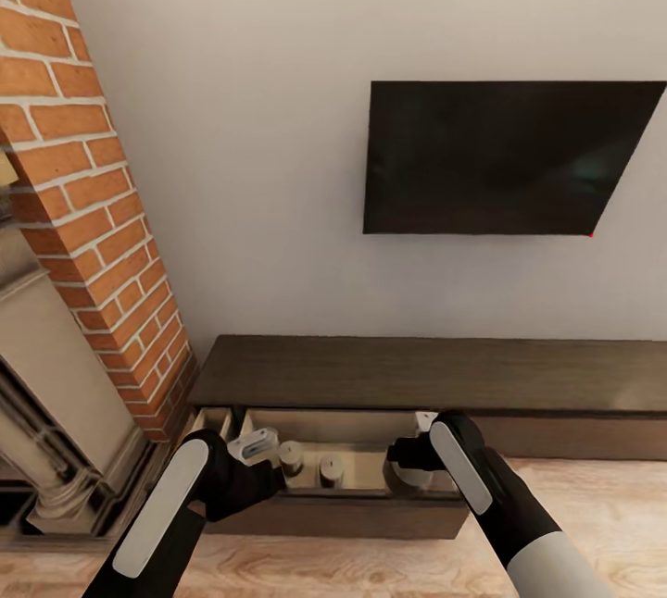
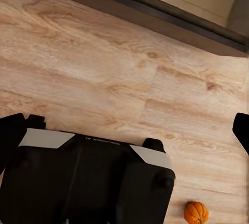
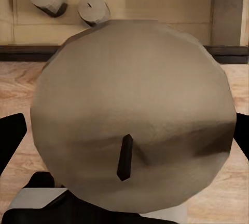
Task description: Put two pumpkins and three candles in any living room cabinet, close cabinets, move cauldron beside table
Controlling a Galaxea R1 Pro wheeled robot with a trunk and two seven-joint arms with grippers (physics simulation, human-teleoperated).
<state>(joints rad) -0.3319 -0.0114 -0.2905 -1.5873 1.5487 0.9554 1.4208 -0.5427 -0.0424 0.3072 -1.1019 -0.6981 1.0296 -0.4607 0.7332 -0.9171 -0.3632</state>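
**A:** Two fingers [image 3: 10,138] of the right gripper [image 3: 127,146] stand at either side of a third candle [image 3: 129,115], whose cream top and dark wick crowd the right wrist view. I judge it clamped, though the contact itself is hidden.

**B:** And the left gripper [image 1: 254,446]?

**A:** Its fingers [image 2: 9,135] stand wide apart with nothing between them, above bare wooden floor [image 2: 104,78].

**B:** Where is the candle going?

**A:** Into the open drawer [image 1: 338,505] of the TV cabinet [image 1: 426,376]. Two candles [image 1: 292,457] already stand inside, near each other, and the held one hangs over the drawer's right part.

**B:** What remains?

**A:** By my reckoning, this release, then both pumpkins. One pumpkin [image 2: 196,212] lies on the floor beside the robot's base [image 2: 88,182]. After that, shutting the drawer and moving the cauldron.
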